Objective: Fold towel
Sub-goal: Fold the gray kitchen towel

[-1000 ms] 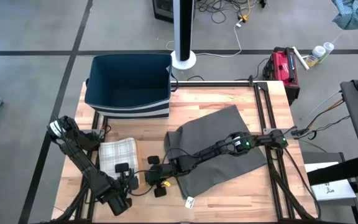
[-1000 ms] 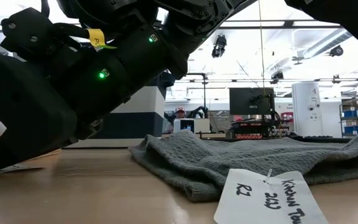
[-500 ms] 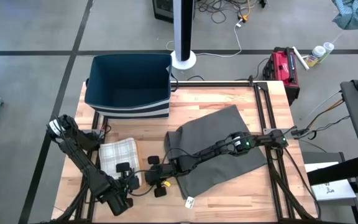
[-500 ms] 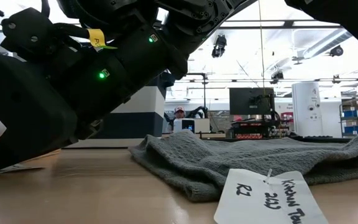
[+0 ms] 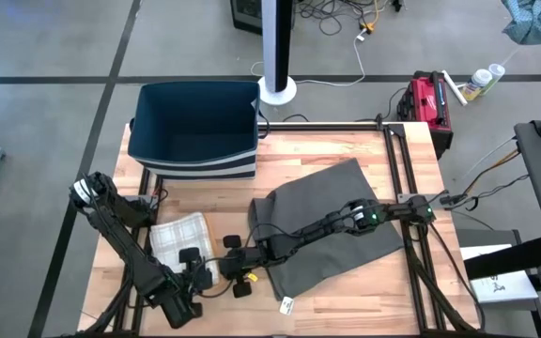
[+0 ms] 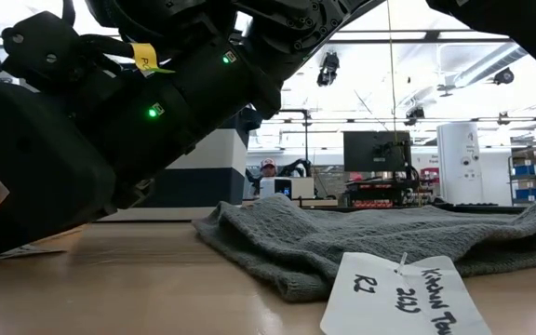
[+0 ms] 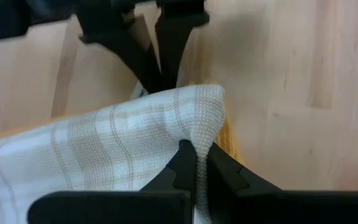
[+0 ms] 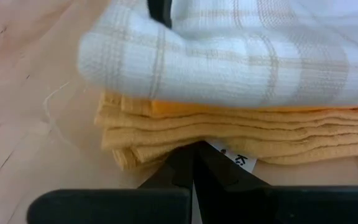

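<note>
The checked towel (image 5: 177,235) is found on the table (image 5: 346,141) toward 7 o'clock. Its corner is pinched between the left gripper (image 7: 196,163) jaws. The right gripper (image 8: 193,157), jaws together, is pressed against the orange folded layers (image 8: 229,149) beneath it.

Dark arm (image 6: 110,112) fills the left, green lights glowing; grey towel (image 6: 380,237) lies rumpled on the table (image 6: 156,288), white handwritten tag (image 6: 398,296) up front.
</note>
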Robot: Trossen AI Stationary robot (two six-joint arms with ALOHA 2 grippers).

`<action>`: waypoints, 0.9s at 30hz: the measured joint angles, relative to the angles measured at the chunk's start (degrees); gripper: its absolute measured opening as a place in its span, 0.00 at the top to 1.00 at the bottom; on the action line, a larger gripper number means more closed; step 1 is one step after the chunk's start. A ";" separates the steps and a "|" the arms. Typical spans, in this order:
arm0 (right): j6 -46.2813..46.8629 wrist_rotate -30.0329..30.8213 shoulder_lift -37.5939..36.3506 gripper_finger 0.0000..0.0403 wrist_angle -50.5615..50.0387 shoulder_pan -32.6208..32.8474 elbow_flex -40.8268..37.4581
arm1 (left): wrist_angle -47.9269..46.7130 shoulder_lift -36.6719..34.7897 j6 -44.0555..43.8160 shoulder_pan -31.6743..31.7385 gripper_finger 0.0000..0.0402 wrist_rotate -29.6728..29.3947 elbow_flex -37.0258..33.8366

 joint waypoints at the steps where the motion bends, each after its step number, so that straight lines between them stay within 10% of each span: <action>1: 0.00 0.00 0.00 1.00 0.00 0.00 0.00 | 0.48 0.00 0.09 0.00 0.98 -0.50 -0.01; 14: 0.00 0.02 0.00 1.00 -0.04 0.00 0.00 | 4.74 0.01 3.31 0.02 0.95 -0.85 -0.90; 27: -0.90 0.11 -0.51 1.00 -1.07 0.00 -0.04 | 3.07 -2.10 3.34 -0.15 0.67 -1.21 0.70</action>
